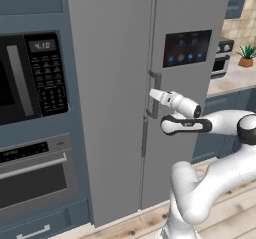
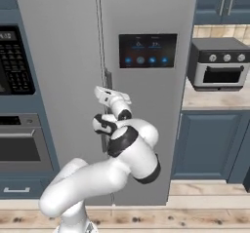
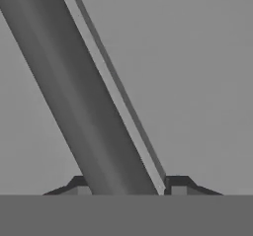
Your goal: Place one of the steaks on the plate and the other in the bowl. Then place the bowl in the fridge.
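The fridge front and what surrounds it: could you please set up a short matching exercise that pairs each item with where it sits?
Things:
1. touchscreen panel
2. fridge handle
3. microwave keypad
4. potted plant

Places:
A. on the counter, right of the fridge
B. on the fridge's right door
C. between the two fingers of the pincer
D. in the cabinet wall, left of the fridge

Pairs: 1-B, 2-C, 3-D, 4-A
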Controlling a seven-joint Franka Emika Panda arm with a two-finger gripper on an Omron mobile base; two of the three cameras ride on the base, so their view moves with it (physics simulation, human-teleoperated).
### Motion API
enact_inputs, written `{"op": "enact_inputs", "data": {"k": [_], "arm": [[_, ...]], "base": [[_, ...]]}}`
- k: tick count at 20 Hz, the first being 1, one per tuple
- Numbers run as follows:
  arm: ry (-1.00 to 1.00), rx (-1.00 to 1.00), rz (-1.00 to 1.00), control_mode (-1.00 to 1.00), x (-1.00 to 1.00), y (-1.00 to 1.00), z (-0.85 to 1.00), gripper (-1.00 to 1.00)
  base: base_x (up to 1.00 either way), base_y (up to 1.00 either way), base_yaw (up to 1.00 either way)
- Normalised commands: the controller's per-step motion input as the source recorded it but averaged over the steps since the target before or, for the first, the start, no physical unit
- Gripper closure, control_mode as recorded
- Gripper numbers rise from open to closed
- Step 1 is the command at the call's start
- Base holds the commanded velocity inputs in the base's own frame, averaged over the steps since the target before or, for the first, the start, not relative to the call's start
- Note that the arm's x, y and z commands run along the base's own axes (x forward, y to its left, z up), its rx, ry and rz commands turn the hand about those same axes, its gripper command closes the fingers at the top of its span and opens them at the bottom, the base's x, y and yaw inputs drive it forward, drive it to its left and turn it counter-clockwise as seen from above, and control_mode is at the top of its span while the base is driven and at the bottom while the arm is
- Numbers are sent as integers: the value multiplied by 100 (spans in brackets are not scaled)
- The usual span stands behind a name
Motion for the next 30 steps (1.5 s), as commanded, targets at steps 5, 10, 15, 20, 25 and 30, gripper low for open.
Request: {"op": "enact_inputs", "data": {"k": [5, 10, 15, 20, 25, 30], "arm": [[5, 5, 10, -100, 0, -55, 6, 100], [0, 7, 6, -100, -12, -69, 0, 100], [6, 1, 1, -100, -24, -87, 0, 100], [8, 0, 0, -100, -26, -99, -4, 100], [6, 0, 0, -100, -28, -100, -16, 100], [4, 0, 0, -100, -28, -100, -24, 100]], "base": [[0, 0, 0], [0, 0, 0], [0, 0, 0], [0, 0, 0], [0, 0, 0], [0, 0, 0]]}}
